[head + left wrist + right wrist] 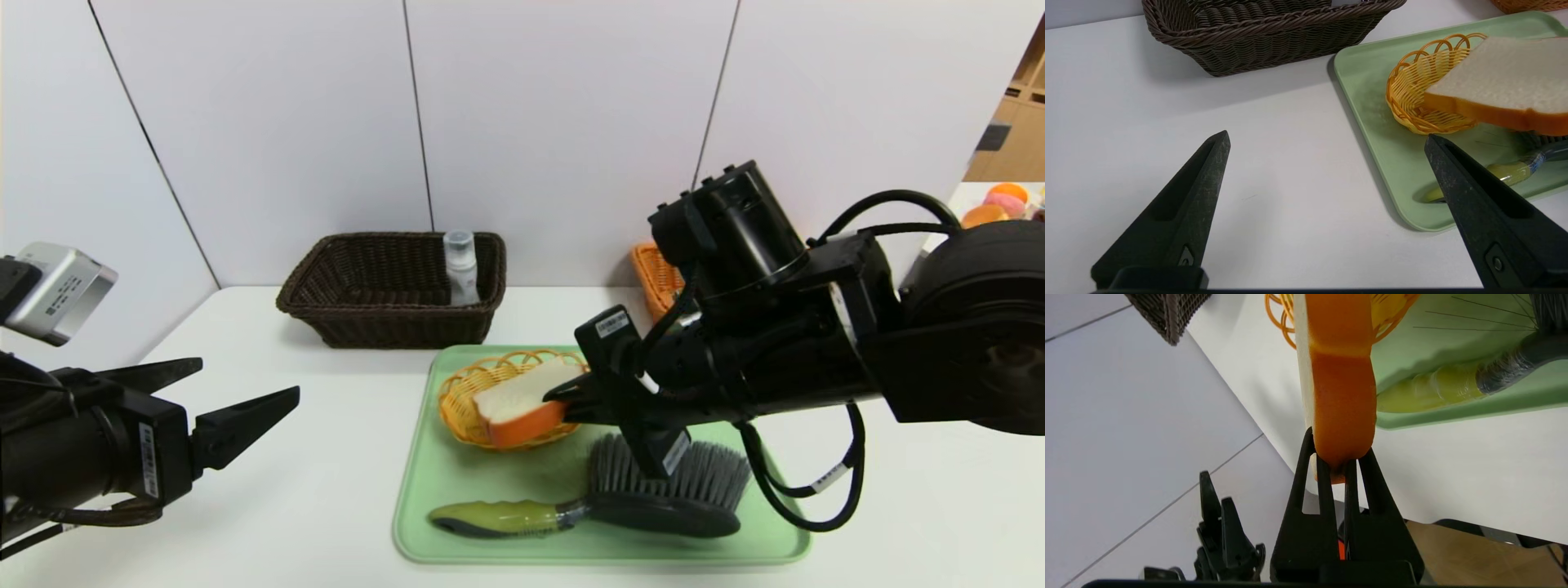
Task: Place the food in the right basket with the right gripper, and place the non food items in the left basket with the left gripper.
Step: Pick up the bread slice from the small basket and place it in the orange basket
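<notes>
Item: bread (526,404), centre of the head view, over the small basket; my right hand (555,398) pinches its edge, nearly closed. Grip seems shallow; a quick lift could drop it. Item: left hand (249,392), wide open, empty, left of frame.
</notes>
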Motion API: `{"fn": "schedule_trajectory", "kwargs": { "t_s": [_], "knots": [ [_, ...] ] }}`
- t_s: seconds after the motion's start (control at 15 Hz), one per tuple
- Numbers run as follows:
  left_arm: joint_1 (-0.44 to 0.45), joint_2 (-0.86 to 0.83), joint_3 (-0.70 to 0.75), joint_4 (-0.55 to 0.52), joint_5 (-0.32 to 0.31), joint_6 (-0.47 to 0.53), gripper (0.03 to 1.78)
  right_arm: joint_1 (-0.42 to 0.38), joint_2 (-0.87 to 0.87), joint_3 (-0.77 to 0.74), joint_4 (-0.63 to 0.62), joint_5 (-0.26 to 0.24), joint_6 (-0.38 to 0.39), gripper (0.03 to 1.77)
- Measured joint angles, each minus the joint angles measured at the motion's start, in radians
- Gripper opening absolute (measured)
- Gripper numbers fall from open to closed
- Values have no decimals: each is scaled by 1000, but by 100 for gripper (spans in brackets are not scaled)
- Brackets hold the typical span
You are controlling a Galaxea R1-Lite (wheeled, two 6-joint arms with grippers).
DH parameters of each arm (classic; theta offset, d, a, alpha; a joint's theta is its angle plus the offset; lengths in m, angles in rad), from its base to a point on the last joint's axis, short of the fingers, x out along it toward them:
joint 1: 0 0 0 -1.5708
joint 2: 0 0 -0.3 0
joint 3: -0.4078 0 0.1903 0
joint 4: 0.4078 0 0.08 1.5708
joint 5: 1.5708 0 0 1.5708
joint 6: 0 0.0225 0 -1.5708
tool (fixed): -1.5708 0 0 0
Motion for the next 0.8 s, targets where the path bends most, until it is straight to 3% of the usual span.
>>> {"fn": "schedule_trajectory", "kwargs": {
  "t_s": [0.4, 0.8],
  "knots": [
    [0, 4, -3, 0, 3, 0, 169, -17, -112, 0, 50, 36, -32, 11],
    [0, 2, -3, 1, 1, 3, 169, -48, -260, -54, 97, 11, -281, 11]
  ]
}}
